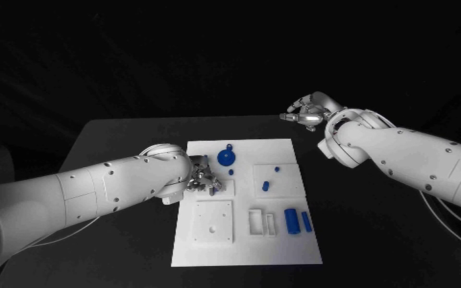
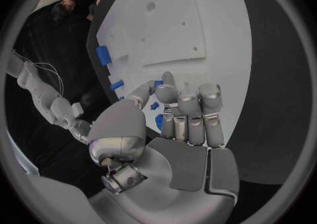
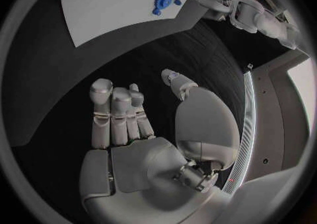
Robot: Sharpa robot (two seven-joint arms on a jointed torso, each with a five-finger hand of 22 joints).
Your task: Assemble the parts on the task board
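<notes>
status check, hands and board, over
Left hand nearly closed, low over the task board. Right hand open, off the board. Round blue part lying loose, cylinders unplaced. Nothing blocking.

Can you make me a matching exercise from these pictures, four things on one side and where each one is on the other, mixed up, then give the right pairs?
Things:
1. left hand
2. right hand
3. round blue part
4. two blue cylinders

Places:
A. lying side by side at the task board's right edge, near the robot
B. over the bare black table, off the board's far right corner
C. at the board's left edge
D. on the board's far end

Pairs: 1-C, 2-B, 3-D, 4-A
</notes>
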